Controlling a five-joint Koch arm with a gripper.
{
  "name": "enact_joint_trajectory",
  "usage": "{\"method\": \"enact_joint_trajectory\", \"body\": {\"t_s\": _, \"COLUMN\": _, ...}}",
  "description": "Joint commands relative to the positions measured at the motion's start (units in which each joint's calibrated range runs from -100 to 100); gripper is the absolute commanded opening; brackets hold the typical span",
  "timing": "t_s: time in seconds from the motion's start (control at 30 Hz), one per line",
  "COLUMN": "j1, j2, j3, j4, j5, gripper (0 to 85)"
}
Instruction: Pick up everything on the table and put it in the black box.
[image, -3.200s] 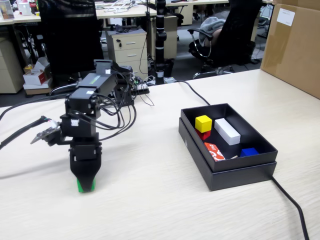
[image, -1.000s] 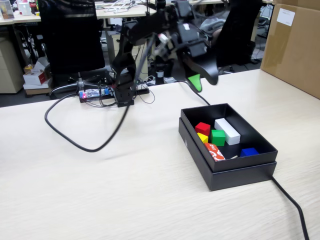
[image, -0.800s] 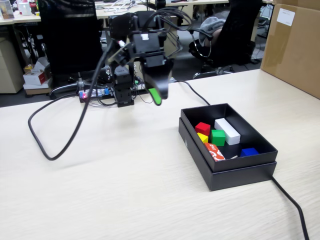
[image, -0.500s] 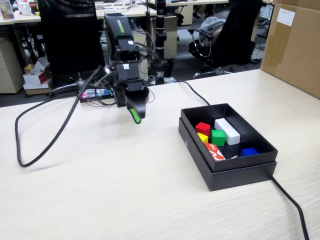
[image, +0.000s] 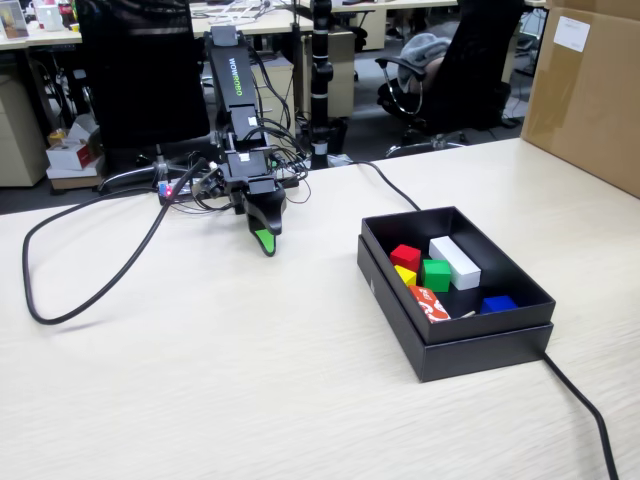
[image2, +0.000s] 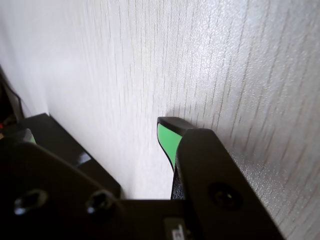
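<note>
The black box (image: 482, 337) stands on the beige table (image: 250, 390) at the right of the fixed view. The red cube (image: 405, 255), the yellow cube (image: 404, 275) and the green cube (image: 436, 274) lie close together inside it. My gripper (image: 265, 241) points down at bare tabletop to the left of the box, well apart from it. In the wrist view the gripper (image2: 100, 125) shows a green-lined finger (image2: 168, 140) with bare table beside its pad, the jaws apart and empty. No cube shows in that view.
The box also holds a long white block (image: 455, 262), a red-and-white card (image: 431, 303) and a blue piece (image: 497, 304). A brown carton (image: 590, 90) stands at the far right. A black cable (image: 90, 295) loops at the left, and another cable (image: 585, 410) runs past the box.
</note>
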Motion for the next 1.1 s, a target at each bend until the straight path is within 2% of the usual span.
{"method": "enact_joint_trajectory", "body": {"t_s": 0.0, "j1": 0.00, "j2": -1.60, "j3": -1.44, "j4": 2.77, "j5": -0.10, "gripper": 48.8}}
{"method": "enact_joint_trajectory", "body": {"t_s": 0.17, "j1": 0.10, "j2": -2.63, "j3": -6.51, "j4": 2.86, "j5": -0.10, "gripper": 49.5}}
{"method": "enact_joint_trajectory", "body": {"t_s": 1.07, "j1": -1.12, "j2": -3.78, "j3": -6.97, "j4": 2.77, "j5": -0.10, "gripper": 48.5}}
